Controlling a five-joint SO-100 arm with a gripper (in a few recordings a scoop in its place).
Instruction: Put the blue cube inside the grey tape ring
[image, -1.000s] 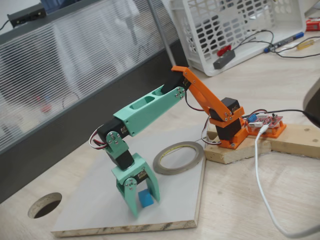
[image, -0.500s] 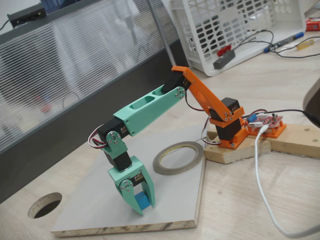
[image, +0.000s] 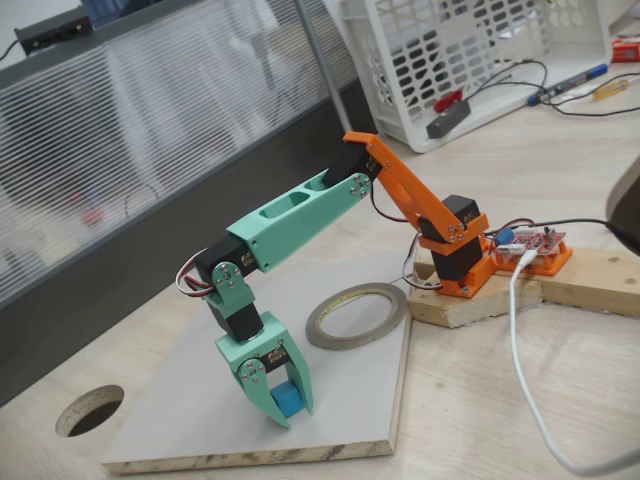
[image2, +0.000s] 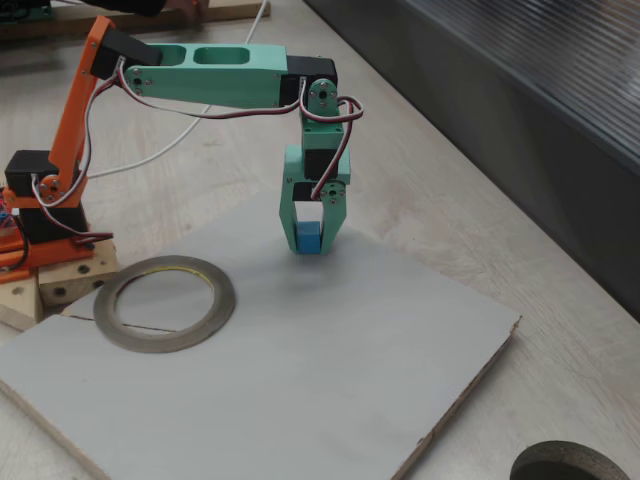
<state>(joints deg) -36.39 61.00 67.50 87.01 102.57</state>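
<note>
The blue cube (image: 289, 401) (image2: 309, 237) sits between the mint-green fingers of my gripper (image: 290, 410) (image2: 310, 245), which points straight down and is shut on it. The cube is at the surface of the grey board (image: 190, 400) (image2: 300, 380); whether it touches the board I cannot tell. The grey tape ring (image: 322, 331) (image2: 165, 343) lies flat on the same board with a hollow centre. In one fixed view it is up and to the right of the gripper, close to the arm's orange base; in the other it is down and to the left.
A round hole (image: 90, 410) (image2: 570, 465) is cut in the wooden tabletop beside the board. The arm's base stands on wooden blocks (image: 470, 305) (image2: 60, 280). A white cable (image: 520, 350) trails over the table. A white basket (image: 480, 60) stands at the back. A dark partition wall (image2: 520, 110) runs along the table's edge.
One second ago the jaws stood wide around the cube; they have closed onto it, and the gripper shifted slightly. Little has moved over the last half second.
</note>
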